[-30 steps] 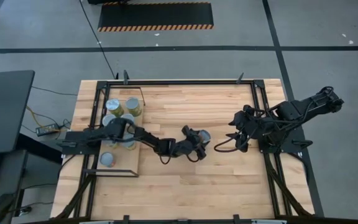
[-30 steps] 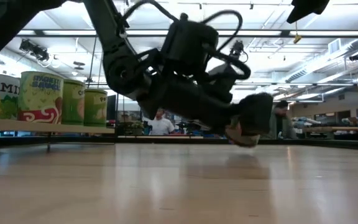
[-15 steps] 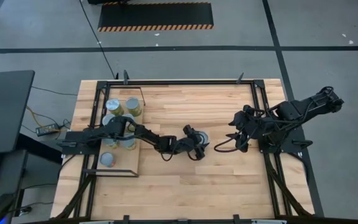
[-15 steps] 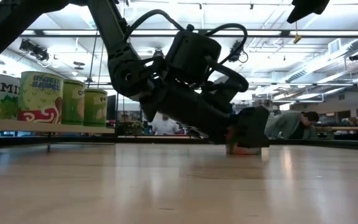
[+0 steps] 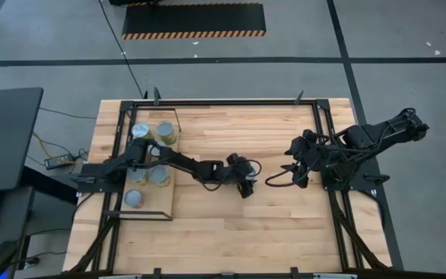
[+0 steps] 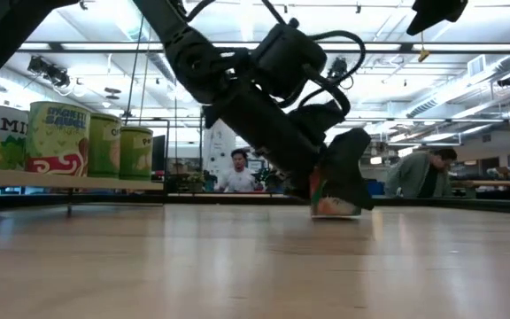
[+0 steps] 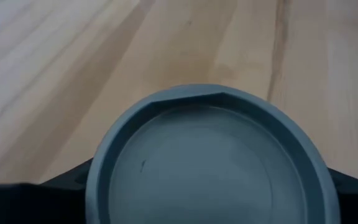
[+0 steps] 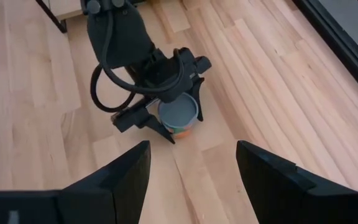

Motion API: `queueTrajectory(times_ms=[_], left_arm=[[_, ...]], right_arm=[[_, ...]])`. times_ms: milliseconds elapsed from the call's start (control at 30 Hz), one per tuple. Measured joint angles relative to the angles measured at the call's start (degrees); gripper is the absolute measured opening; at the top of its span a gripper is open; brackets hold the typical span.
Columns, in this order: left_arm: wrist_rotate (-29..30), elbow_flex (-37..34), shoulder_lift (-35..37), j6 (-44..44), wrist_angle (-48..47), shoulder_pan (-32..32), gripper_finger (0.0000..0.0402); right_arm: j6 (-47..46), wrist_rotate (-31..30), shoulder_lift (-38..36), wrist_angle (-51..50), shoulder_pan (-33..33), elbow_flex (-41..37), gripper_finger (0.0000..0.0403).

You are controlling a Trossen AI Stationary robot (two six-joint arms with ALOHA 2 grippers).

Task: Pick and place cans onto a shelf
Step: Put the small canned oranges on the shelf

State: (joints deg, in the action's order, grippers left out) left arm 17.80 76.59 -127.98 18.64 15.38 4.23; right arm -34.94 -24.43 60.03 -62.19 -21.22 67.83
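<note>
My left gripper [image 5: 246, 184] reaches out over the middle of the table and is shut on a can [image 8: 178, 115] with a silver-grey top [image 7: 210, 162] and a coloured label [image 6: 335, 206]. In the high view the gripper hides this can. Several other cans [image 5: 159, 176] stand upright on the pale shelf [image 5: 169, 200] at the table's left, also seen in the low view [image 6: 58, 137]. My right gripper [image 5: 291, 172] is open and empty to the right of the held can, with its fingers apart in the right wrist view [image 8: 191, 180]. My left gripper pinches the can between its two fingers [image 7: 61, 186], on opposite sides of the wall just under the top rim [image 7: 98, 180]. The fingers come slanting down from the table's left. The can stands upright on the tabletop.
The shelf's thin black frame [image 5: 178, 124] edges the board at the left. A black metal frame [image 5: 231, 101] runs round the tabletop. Bare planks lie near and right of the held can. People show in the room beyond the table [image 6: 237, 173].
My left gripper has come down and a little toward the table's near-left with the can, and its wrist has tipped up steeper. The can has gone from lifted clear and lying nearly on its side to upright on the tabletop.
</note>
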Motion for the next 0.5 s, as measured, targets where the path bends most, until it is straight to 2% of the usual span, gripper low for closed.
queueTrajectory(times_ms=[133, 300, 500], left_arm=[[-1.53, 1.36, 0.02, -3.76, -2.28, -0.36, 0.0315], [-4.98, 6.58, 0.26, -4.49, -17.11, -1.35, 0.0316], [-4.51, 8.83, 0.09, -9.47, -19.41, -1.14, 0.0311]], right_arm=[[-1.31, 0.03, 0.0, 0.0, 0.03, 0.0, 0.0245], [-2.9, 0.04, 0.0, 0.1, 0.05, 0.0, 0.025], [-2.36, 0.04, 0.0, 0.6, 0.05, 0.0, 0.0282]])
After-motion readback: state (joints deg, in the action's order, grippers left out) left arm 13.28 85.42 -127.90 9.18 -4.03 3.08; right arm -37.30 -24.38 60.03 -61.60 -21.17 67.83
